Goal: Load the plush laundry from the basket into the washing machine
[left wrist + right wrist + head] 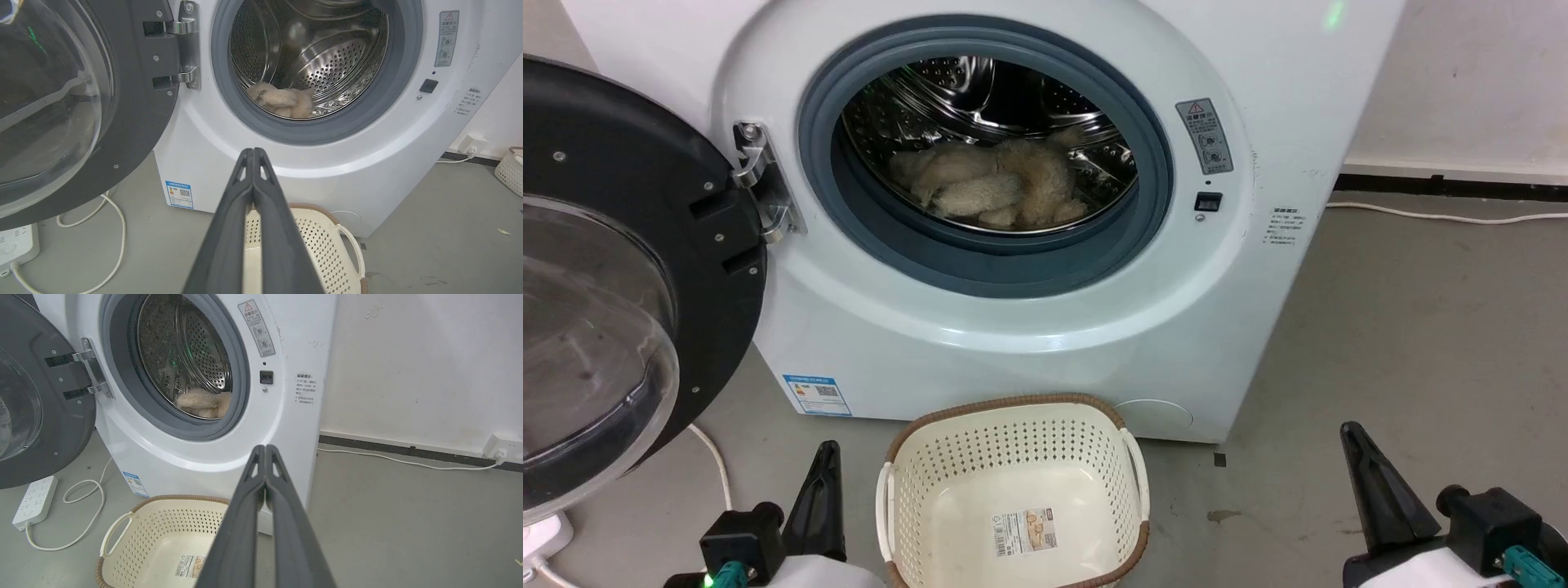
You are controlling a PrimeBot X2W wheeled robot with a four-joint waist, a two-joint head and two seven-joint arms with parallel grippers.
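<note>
The plush laundry (992,189) lies on the floor of the steel drum (980,90) inside the washing machine (1029,327), a cream-beige bundle low in the opening, just behind the grey rubber seal (996,261). In the head view its long axis runs across the drum, roughly from 9 o'clock to 3 o'clock, with one rounded lobe angled toward 8 o'clock. The black-framed glass door (621,269) hangs wide open at 9 o'clock of the opening. The basket (1005,402) sits on the grey floor at 6 o'clock of the drum, touching or just beside the machine's front, with the label (1023,531) on its floor showing. The left gripper (253,152) hovers at 9 o'clock of the basket and the right gripper (265,448) at 3 o'clock, each with its two dark fingers pressed together tip to tip and gripping nothing. A white power strip (34,502) lies on the floor beneath the door.
</note>
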